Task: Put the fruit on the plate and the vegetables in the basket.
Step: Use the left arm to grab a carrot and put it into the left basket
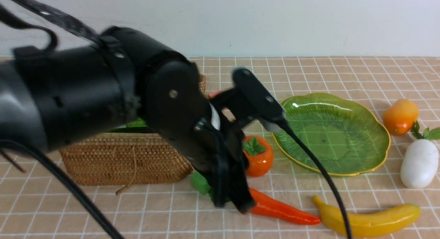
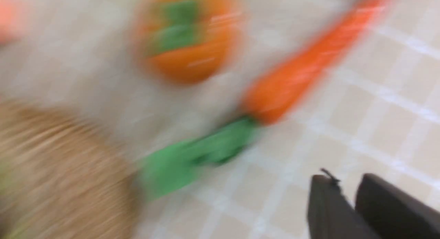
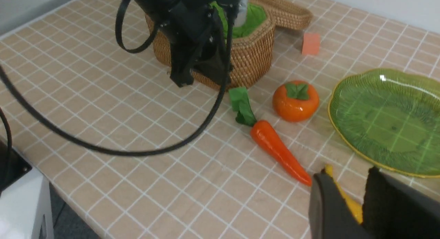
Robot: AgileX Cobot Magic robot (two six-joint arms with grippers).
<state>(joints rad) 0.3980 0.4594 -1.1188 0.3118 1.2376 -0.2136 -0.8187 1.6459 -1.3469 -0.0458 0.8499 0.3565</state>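
My left gripper [image 1: 233, 206] points down over the carrot's green leaves [image 1: 201, 182], beside the wicker basket [image 1: 127, 160]; its jaws stand slightly apart and empty [image 2: 347, 178]. The carrot [image 1: 282, 209], persimmon [image 1: 259, 156], banana [image 1: 367, 218], mango [image 1: 400, 116] and radish [image 1: 419, 163] lie on the table around the empty green plate [image 1: 378, 153]. My right gripper [image 3: 349, 173] hangs above the banana [image 3: 350, 203], jaws a little apart, holding nothing; it is outside the front view. Gourd and eggplant do not show.
The basket's lid [image 3: 285, 10] lies open behind the basket [image 3: 251, 56]. A small orange cube [image 3: 311, 43] sits beside it. The carrot's leaf end is green and blocky. The left arm's cable [image 3: 137, 151] loops over the table.
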